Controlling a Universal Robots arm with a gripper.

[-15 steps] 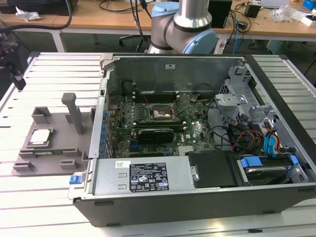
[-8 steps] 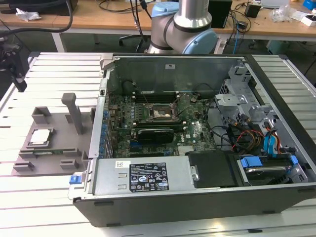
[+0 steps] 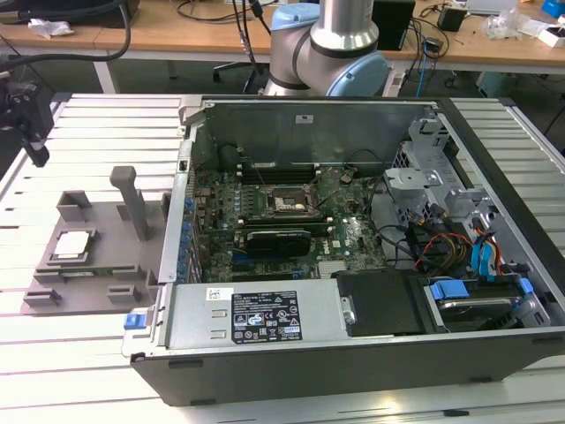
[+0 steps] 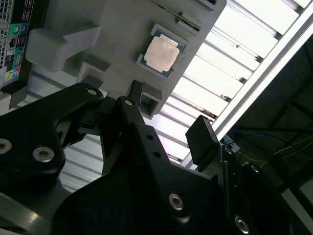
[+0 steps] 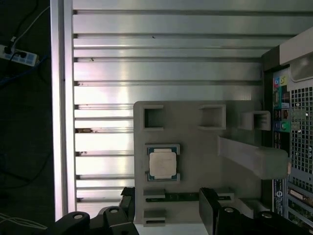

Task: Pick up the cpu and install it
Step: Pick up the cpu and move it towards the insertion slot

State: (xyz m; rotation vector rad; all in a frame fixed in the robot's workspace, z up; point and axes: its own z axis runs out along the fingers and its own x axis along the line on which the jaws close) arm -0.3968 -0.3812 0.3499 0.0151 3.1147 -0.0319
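The cpu (image 3: 72, 246) is a small silvery square chip lying flat in a recess of the grey plastic tray (image 3: 106, 221), at the exterior view's left. Both wrist views look down on it from some height: the cpu (image 5: 162, 163) on the tray (image 5: 195, 147), and the cpu (image 4: 161, 54) at a slant. My black gripper (image 3: 35, 146) hangs above the slatted table, beyond the tray's far left corner and clear of the chip. Its fingers (image 5: 128, 200) stand wide apart with nothing between them. The motherboard's black socket frame (image 3: 287, 205) lies inside the open computer case.
The open computer case (image 3: 353, 353) fills the middle and right of the table, with cables, drive bays and a power supply inside. An upright grey post (image 3: 134, 203) rises from the tray next to the cpu. The table's metal edge (image 5: 61, 122) runs close by the tray.
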